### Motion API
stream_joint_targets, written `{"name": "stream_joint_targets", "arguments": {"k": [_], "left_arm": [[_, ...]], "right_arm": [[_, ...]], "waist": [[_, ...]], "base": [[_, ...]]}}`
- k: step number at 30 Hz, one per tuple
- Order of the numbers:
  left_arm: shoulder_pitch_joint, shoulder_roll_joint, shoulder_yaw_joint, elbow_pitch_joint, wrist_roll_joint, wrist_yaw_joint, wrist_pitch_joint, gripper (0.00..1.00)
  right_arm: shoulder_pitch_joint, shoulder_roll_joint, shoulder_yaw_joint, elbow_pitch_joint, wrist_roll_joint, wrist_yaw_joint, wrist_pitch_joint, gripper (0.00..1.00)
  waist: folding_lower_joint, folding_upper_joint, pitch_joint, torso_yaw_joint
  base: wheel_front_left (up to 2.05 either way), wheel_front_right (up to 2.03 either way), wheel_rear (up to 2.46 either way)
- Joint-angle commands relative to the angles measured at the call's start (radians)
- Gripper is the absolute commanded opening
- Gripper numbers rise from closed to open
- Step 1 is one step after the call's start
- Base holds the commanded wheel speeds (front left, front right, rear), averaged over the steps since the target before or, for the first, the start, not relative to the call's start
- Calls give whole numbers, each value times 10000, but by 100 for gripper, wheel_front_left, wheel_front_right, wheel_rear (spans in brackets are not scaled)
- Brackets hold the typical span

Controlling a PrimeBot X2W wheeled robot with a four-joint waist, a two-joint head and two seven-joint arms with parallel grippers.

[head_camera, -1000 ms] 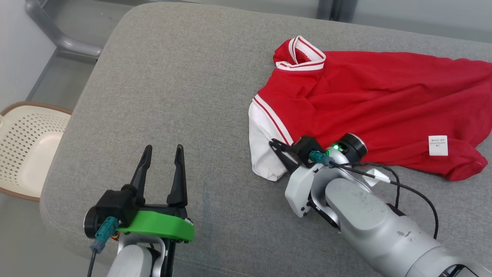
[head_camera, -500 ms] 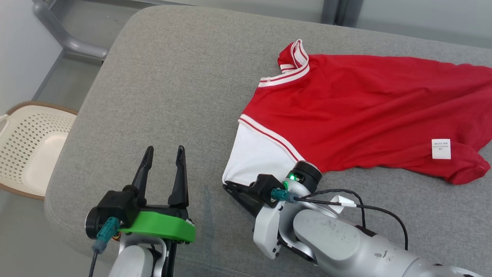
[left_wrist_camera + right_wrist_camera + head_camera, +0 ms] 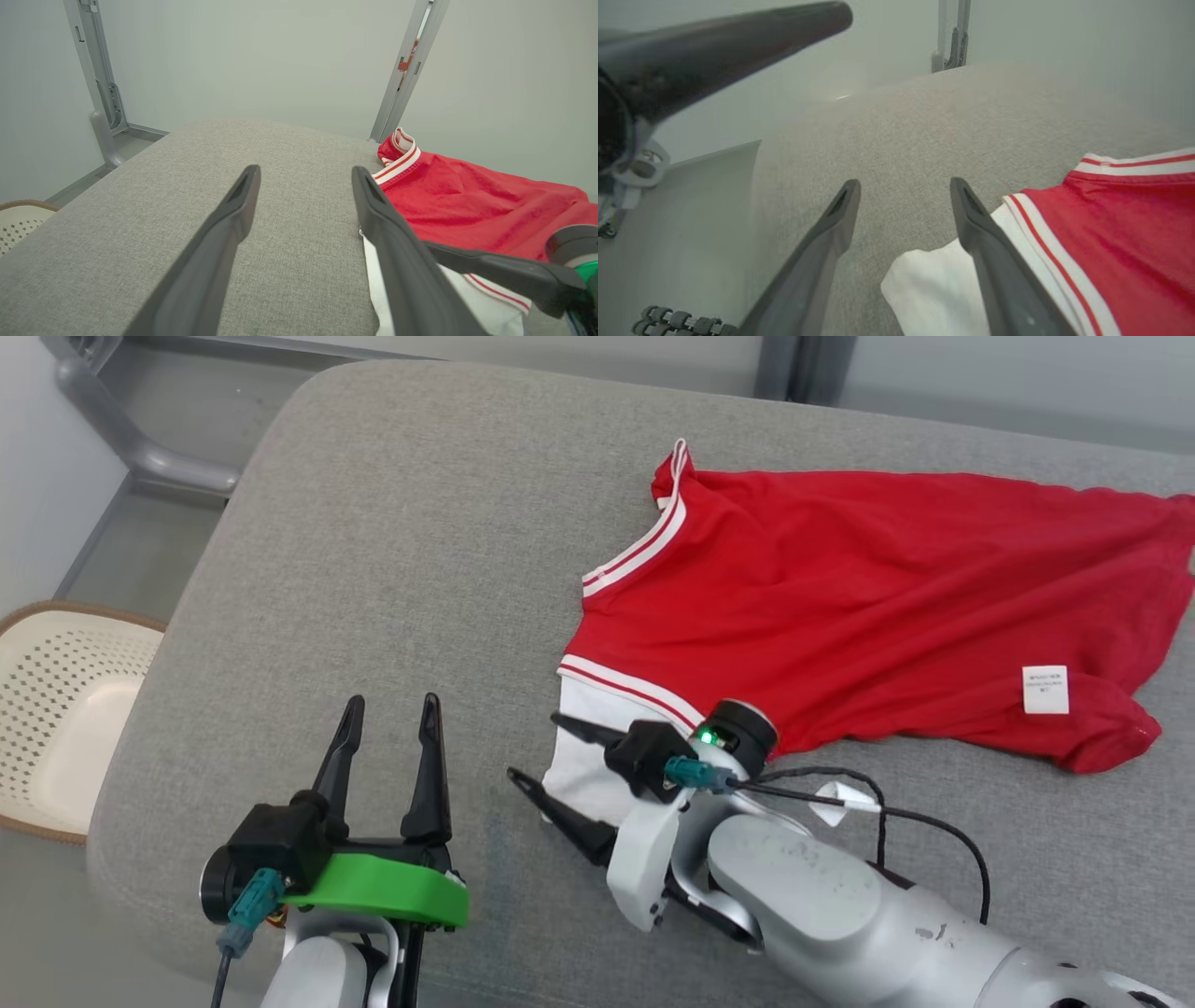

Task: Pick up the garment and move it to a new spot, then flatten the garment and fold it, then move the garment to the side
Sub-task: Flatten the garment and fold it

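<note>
On the cushion [image 3: 420, 523], the garment [image 3: 840, 588] stretches left-right, collar leftward.

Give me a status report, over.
Left tool open, idle. Right tool open at white sleeve. Red garment lying on grey cushion, unfolded. Basket beside cushion, not blocking.

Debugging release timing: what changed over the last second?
The right gripper, shut on the white sleeve, dragged it leftward and toward the robot, stretching the shirt flatter. It then opened, and the sleeve now lies loose on the cushion by its fingers. The left gripper stayed open and in place.
</note>
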Motion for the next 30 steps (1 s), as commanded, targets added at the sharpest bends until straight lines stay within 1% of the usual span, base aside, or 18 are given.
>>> {"name": "stream_joint_targets", "arguments": {"k": [1, 5, 10, 14, 18, 22, 26, 30], "left_arm": [[146, 11, 48, -19, 1, -9, -28, 100], [188, 13, 135, -46, 74, -50, -28, 100], [287, 14, 261, -124, 162, -49, -28, 100], [345, 14, 348, -147, 246, -88, -28, 100], [374, 16, 404, -138, 288, -91, -28, 100], [317, 16, 402, -68, 300, -130, -27, 100], [248, 16, 357, -46, 292, -139, -28, 100], [167, 16, 328, -34, 273, -157, -28, 100]], "right_arm": [[94, -51, -400, -164, -257, -14, -31, 100], [597, -601, -1827, -739, -1207, -16, -28, 100], [1672, -1583, -4147, -1551, -2542, -14, -30, 100], [2554, -2068, -5931, -1919, -3318, -14, -30, 100], [3270, -2094, -7580, -2263, -3908, -14, -30, 100], [3814, -1952, -8914, -2527, -4454, -14, -30, 100], [4024, -1956, -9666, -2320, -5045, -16, 13, 100], [3806, -2143, -9930, -1887, -5498, -14, 274, 100]], "waist": [[0, 0, -102, -316], [0, 0, -258, -825], [0, 0, -437, -1613], [0, 0, -507, -2187], [0, 0, -525, -2632], [0, 0, -504, -2852], [0, 0, -473, -2872], [0, 0, -371, -2752]], "base": [[0, 0, 0], [0, 0, 0], [0, 0, 0], [0, 0, 0], [0, 0, 0], [0, 0, 0], [0, 0, 0], [0, 0, 0]]}}
